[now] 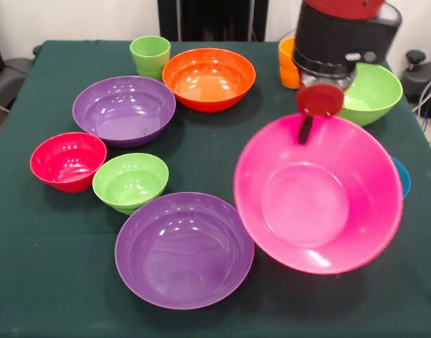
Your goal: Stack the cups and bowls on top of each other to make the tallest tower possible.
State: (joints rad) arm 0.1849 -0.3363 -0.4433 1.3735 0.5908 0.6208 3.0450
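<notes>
My gripper is shut on the far rim of the huge pink bowl; one dark finger shows inside the rim. The bowl hangs tilted, its opening facing the camera, at the right of the table. A purple bowl lies just left of it near the front edge, and a second purple bowl sits farther back left. The light green cup stands at the back. The orange cup is half hidden behind the arm.
An orange bowl sits back centre and a large lime green bowl back right behind the arm. A small red bowl and a small lime green bowl lie at left. A blue bowl peeks from behind the pink one.
</notes>
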